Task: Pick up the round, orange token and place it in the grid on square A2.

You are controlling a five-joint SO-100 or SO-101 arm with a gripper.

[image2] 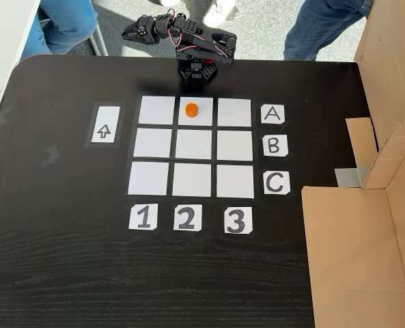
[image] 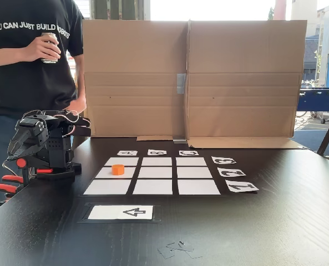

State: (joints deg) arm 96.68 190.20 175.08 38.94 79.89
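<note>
Black tabletop (image2: 65,273): token (image2: 191,109) on square A2 (image2: 203,117); folded arm's hand (image2: 131,31) shut and empty.

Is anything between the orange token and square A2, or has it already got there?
Nothing stands in the way: the token already sits on square A2, the middle cell of the A row in a fixed view. The gripper is folded back off the grid.
</note>
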